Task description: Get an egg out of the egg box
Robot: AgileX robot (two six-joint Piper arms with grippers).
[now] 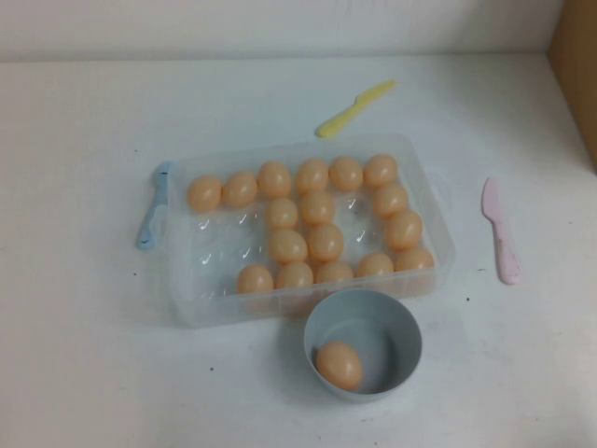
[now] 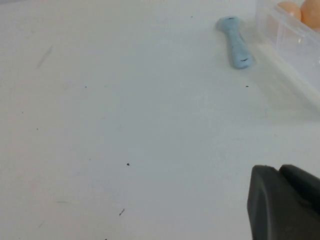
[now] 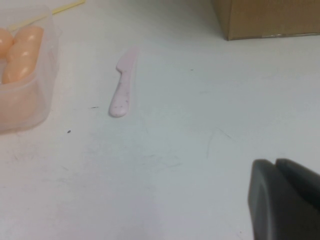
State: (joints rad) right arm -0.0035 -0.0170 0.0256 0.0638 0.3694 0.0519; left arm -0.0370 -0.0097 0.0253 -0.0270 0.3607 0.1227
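Observation:
The clear plastic egg box (image 1: 216,250) lies mid-table and holds several peach-orange eggs (image 1: 326,241), mostly along its far and right sides. One more egg (image 1: 340,364) lies in the grey-blue bowl (image 1: 403,329) in front of the box. Neither arm shows in the high view. In the left wrist view my left gripper (image 2: 280,170) is shut and empty over bare table, well clear of the egg box corner (image 2: 292,37). In the right wrist view my right gripper (image 3: 275,162) is shut and empty, far from the box's end wall (image 3: 27,102).
A blue utensil (image 1: 154,205) (image 2: 236,44) lies against the box's left end. A yellow plastic knife (image 1: 354,108) lies behind the box and a pink one (image 1: 500,230) (image 3: 124,86) to its right. A cardboard box (image 1: 575,65) (image 3: 270,17) stands at the far right.

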